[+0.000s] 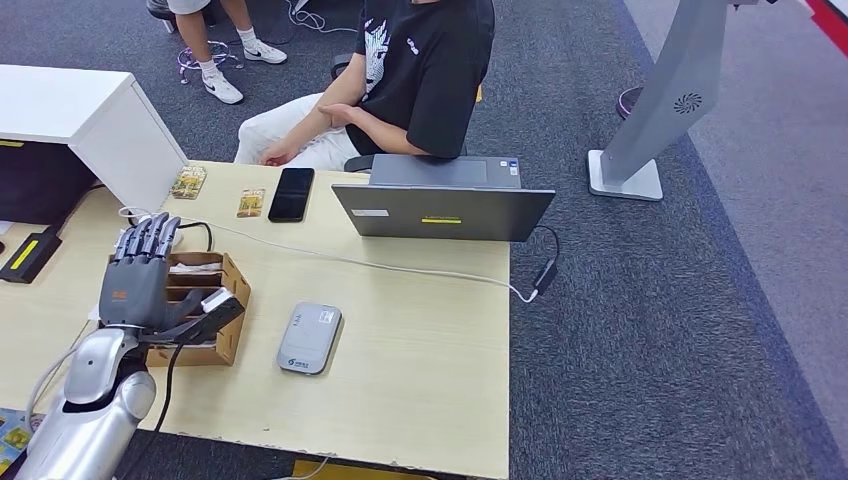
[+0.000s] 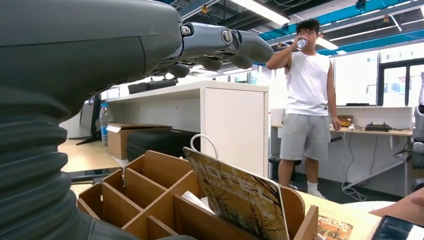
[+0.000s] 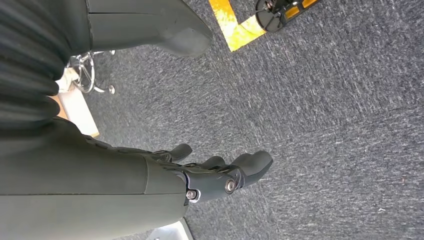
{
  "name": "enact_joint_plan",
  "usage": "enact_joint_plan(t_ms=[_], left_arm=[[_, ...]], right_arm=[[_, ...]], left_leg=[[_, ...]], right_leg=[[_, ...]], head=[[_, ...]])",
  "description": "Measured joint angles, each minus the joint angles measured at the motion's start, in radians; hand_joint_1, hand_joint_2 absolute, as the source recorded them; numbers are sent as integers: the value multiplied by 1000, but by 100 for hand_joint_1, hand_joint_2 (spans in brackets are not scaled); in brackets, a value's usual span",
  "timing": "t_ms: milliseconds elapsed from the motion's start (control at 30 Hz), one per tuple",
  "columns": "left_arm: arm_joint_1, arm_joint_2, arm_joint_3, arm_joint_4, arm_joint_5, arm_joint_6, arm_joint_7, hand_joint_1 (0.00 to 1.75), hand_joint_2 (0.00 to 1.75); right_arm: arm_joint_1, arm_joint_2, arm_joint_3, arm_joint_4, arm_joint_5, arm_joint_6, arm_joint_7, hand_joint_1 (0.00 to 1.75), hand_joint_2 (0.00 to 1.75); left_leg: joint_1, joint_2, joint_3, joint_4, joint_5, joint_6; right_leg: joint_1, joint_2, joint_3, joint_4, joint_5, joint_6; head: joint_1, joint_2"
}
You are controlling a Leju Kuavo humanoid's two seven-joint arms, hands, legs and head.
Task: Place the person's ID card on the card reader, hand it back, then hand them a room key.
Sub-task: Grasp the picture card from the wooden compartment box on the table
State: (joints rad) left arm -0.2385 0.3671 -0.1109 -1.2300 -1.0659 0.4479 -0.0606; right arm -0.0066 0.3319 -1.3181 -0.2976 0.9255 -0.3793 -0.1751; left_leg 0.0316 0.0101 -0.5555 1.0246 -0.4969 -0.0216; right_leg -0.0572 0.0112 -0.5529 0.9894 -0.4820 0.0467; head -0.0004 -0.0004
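While the left robot hand [image 1: 140, 275] hovers open, a room key [image 2: 239, 196] stands in the box [image 1: 225, 345] beneath it.

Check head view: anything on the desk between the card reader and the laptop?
Only a white cable crosses bare desk between the card reader and the laptop, per head view.

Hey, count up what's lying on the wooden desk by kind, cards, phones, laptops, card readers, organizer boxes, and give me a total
Loose cards: 3
Phones: 1
Laptops: 1
Card readers: 1
Organizer boxes: 1
Total: 7
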Motion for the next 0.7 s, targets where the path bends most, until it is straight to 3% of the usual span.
enact_joint_plan(t_ms=[467,533,667,700], left_arm=[[-17,-3,-8,18,9,-5,-5,0,175],[-18,-3,-12,19,9,-8,-5,8,175],[-21,-2,-17,22,11,-9,-5,175,175],[-21,-2,-18,22,11,-10,-5,175,175]], right_arm=[[6,-1,34,2,-40,-19,-4,0,175],[6,-1,41,2,-50,-19,-3,0,175],[6,-2,50,4,-56,-22,-3,0,175],[6,-2,52,5,-58,-23,-3,0,175]], left_leg=[[0,2,0,0,0,0],[0,2,0,0,0,0],[0,2,0,0,0,0],[0,2,0,0,0,0]], right_leg=[[0,1,-1,0,0,0],[0,1,-1,0,0,0],[0,1,-1,0,0,0],[0,1,-1,0,0,0]], head=[[0,0],[0,0],[0,0],[0,0]])
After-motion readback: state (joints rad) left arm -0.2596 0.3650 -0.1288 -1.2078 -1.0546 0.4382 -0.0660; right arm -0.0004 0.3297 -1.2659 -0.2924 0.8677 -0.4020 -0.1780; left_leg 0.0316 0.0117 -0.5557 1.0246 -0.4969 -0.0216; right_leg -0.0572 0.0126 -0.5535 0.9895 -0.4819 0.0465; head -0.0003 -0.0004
